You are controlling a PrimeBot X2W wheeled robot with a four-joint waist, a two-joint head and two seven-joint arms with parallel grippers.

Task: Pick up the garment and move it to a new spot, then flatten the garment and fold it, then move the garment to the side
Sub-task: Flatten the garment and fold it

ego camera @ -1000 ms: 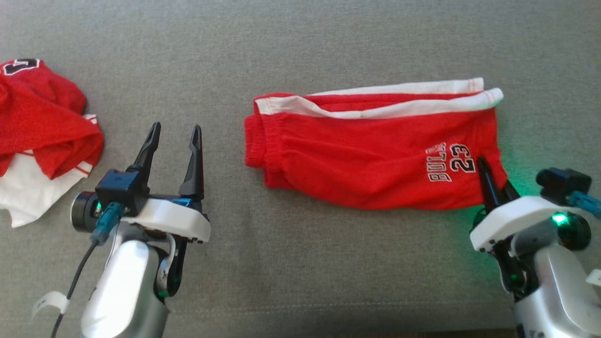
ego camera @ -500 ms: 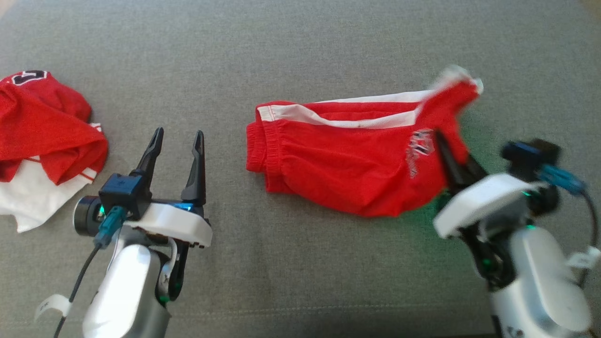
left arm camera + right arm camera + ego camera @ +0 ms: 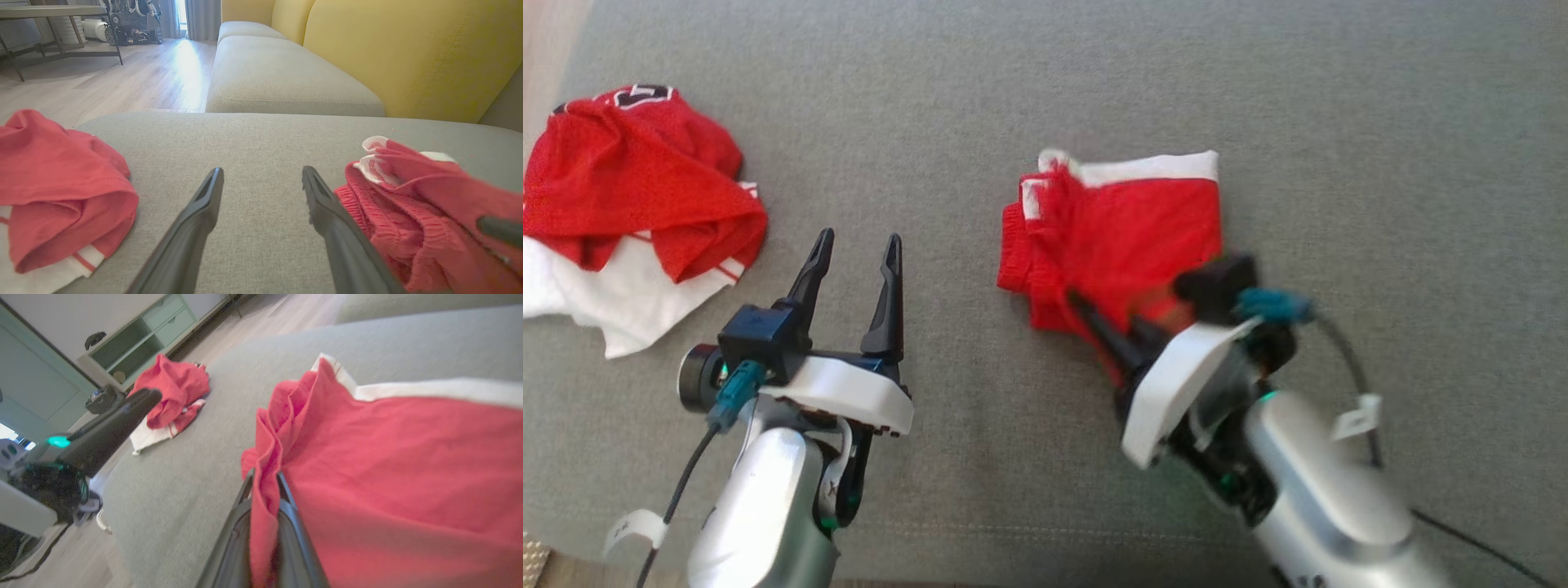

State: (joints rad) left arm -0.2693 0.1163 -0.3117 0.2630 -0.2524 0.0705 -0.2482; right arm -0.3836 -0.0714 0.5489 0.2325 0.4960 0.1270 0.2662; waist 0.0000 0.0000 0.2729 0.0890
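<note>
Roughly midway, I'd judge: the red shorts (image 3: 1127,220) lie doubled over near the middle of the grey sofa cushion (image 3: 1045,82), and the right gripper (image 3: 1103,314) has its jaws clamped on a pinch of their near edge. The left gripper (image 3: 859,237) hovers toward the front edge, jaws apart. Moving them aside is not yet done.

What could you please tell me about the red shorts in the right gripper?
The red shorts look like soft knit fabric with white side trim and a gathered elastic waistband at their left end. They lie doubled over on the grey couch cushion, one edge lifted and pinched in the right gripper, its jaws shut on the cloth.
</note>
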